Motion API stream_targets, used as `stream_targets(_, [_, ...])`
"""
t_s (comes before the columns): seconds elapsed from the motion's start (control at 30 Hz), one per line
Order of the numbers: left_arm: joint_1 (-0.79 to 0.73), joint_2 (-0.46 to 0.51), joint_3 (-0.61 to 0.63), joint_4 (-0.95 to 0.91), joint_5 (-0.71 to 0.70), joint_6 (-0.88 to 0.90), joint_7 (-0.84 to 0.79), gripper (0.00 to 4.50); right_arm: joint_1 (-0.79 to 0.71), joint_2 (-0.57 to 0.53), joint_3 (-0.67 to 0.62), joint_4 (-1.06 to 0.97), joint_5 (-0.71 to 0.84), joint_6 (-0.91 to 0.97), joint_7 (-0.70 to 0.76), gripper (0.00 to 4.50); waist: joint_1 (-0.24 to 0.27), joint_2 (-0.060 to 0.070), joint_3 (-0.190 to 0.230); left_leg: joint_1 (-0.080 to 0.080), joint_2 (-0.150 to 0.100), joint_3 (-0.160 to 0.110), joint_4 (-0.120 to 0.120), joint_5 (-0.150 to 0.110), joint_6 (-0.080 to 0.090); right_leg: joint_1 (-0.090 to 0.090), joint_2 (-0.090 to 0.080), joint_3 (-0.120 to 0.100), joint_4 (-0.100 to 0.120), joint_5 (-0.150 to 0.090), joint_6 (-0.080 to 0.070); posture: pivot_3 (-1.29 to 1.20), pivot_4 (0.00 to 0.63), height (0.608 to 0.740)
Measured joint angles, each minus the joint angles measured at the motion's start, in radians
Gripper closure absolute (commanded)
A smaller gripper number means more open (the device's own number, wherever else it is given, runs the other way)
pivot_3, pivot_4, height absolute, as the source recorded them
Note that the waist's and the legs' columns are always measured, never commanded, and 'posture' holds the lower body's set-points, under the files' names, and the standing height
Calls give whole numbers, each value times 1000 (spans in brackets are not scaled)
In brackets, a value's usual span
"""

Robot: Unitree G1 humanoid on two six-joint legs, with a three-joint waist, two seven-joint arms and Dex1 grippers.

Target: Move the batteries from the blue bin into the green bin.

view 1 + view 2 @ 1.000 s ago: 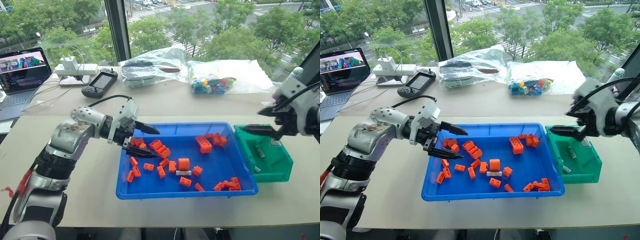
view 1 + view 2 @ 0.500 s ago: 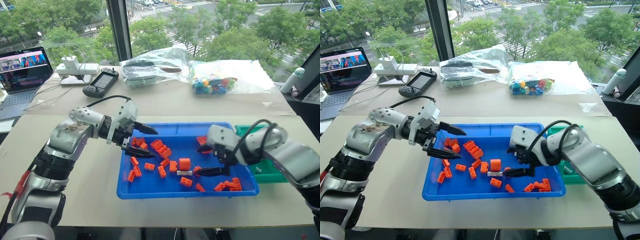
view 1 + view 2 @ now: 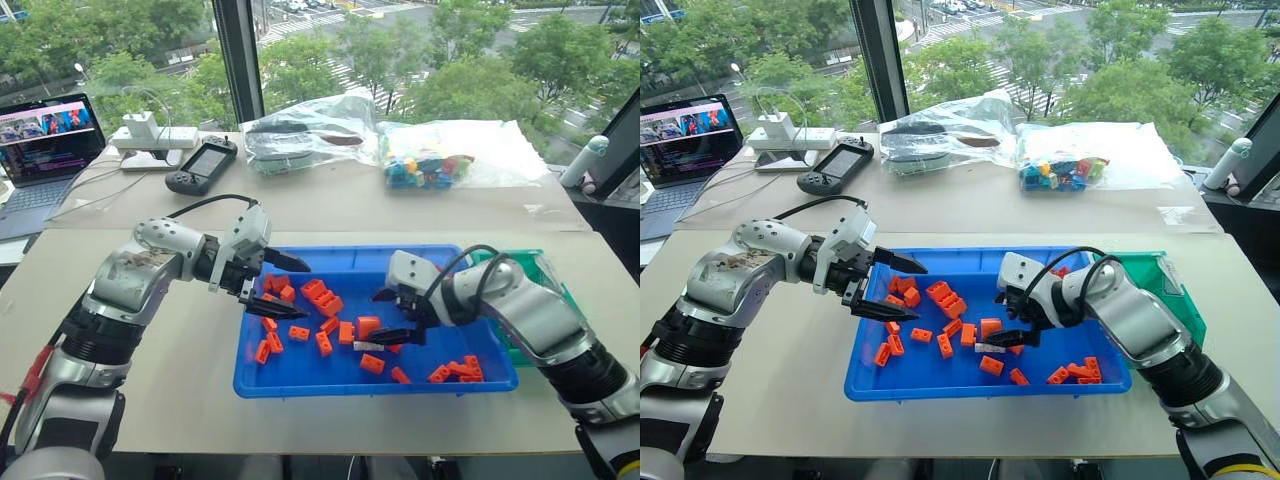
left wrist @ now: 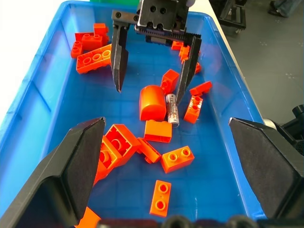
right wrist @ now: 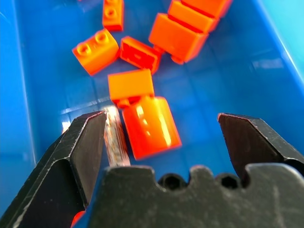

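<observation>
blue bin [image 3: 300,385]: orange bricks [image 3: 325,300], 1 battery [image 4: 172,109] | green bin [image 3: 545,275] | both claws wide: left claw [image 3: 285,285]; right claw [image 3: 395,315]

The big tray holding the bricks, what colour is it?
Bright blue tray, clearest in the left wrist view.

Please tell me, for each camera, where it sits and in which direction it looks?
Head views: forward and down at the blue bin, the green bin and both arms.
Left wrist view: along the open left gripper at the battery and the open right gripper.
Right wrist view: along the right gripper at the same battery beside an orange brick.
</observation>
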Motion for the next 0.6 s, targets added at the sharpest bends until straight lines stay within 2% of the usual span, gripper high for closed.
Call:
stream_targets(0.1, [0, 0, 0, 0, 0, -1, 1, 0, 7, 7, 1, 18, -11, 0, -5, 1848, 0, 0, 0, 0, 0, 0, 0, 0, 0, 0, 0, 0, 0, 0, 0, 0, 150, 732])
stream_targets(0.13, [0, 0, 0, 0, 0, -1, 1, 0, 12, 7, 2, 22, -18, 0, -5, 2309, 0, 0, 0, 0, 0, 0, 0, 0, 0, 0, 0, 0, 0, 0, 0, 0, 150, 732])
stream_targets(0.23, [0, 0, 0, 0, 0, -1, 3, 0, 14, 8, 1, 30, -26, 0, -5, 3065, 0, 0, 0, 0, 0, 0, 0, 0, 0, 0, 0, 0, 0, 0, 0, 0, 150, 732])
stream_targets(0.4, [0, 0, 0, 0, 1, -2, 6, 0, 13, 9, -26, 42, -24, 0, -5, 3067, 0, 0, 0, 0, 0, 0, 0, 0, 0, 0, 0, 0, 0, 0, 0, 0, 150, 732])
stream_targets(0.6, [-2, -8, -1, 1, 4, -4, 8, 0, -50, -37, -154, 58, 9, 11, -5, 3067, 1, 0, 0, 0, 0, 0, 0, 0, 0, 0, 0, 0, 0, 0, 0, 0, 150, 732])
